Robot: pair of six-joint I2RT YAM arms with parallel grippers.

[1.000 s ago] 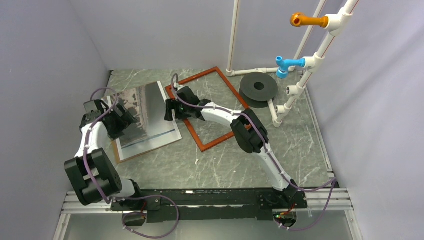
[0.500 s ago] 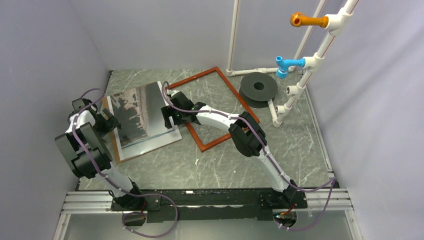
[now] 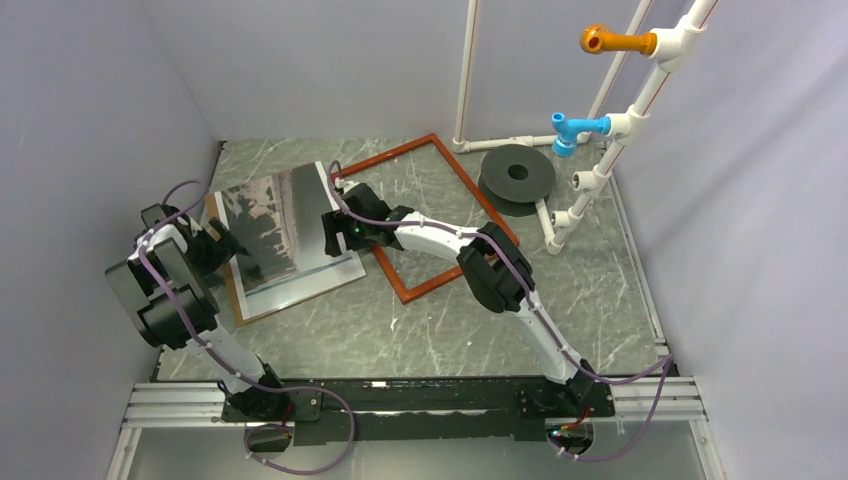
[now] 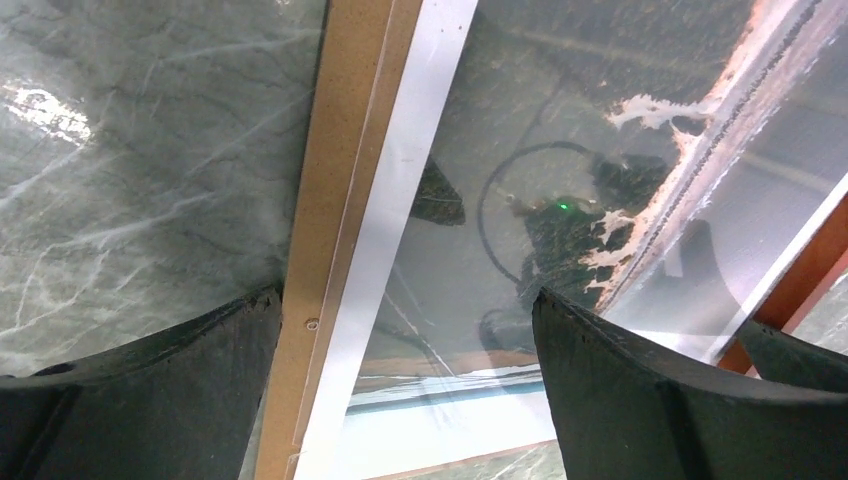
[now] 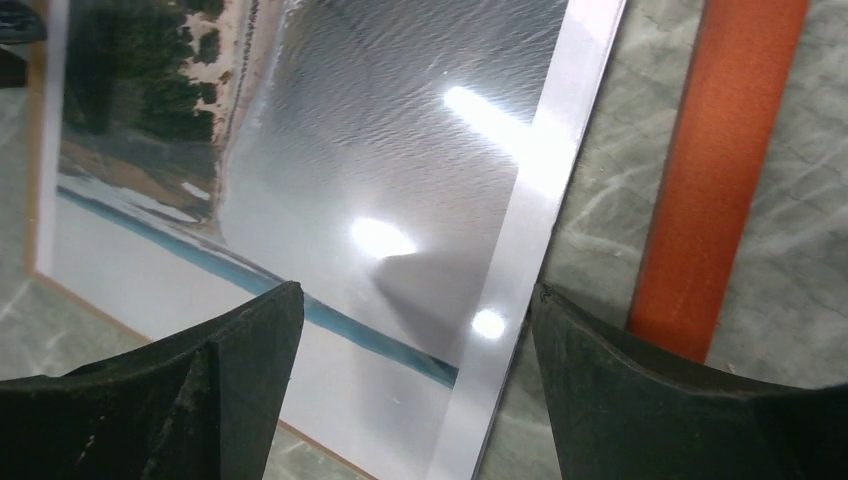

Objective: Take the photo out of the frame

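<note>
The photo (image 3: 280, 225) is a glossy sheet with a dark blotchy picture. It lies flat on a brown backing panel (image 3: 235, 300) at the left of the table, outside the frame (image 3: 385, 156). The reddish-brown frame lies beside it to the right with bare table inside. My left gripper (image 3: 222, 245) is open at the photo's left edge, its jaws straddling the panel edge (image 4: 340, 150) and the photo (image 4: 520, 150). My right gripper (image 3: 330, 232) is open low over the photo's right edge (image 5: 380, 130), with the frame rail (image 5: 725, 170) just to its right. Neither holds anything.
A black disc (image 3: 517, 175) lies at the back right beside a white pipe rack with a blue peg (image 3: 575, 128) and an orange peg (image 3: 610, 40). Grey walls close in the left, back and right sides.
My left arm has drawn back leftward, from over the photo to its left edge. My right gripper has shifted slightly back toward me, at the photo's right edge. The photo and frame have not moved.
</note>
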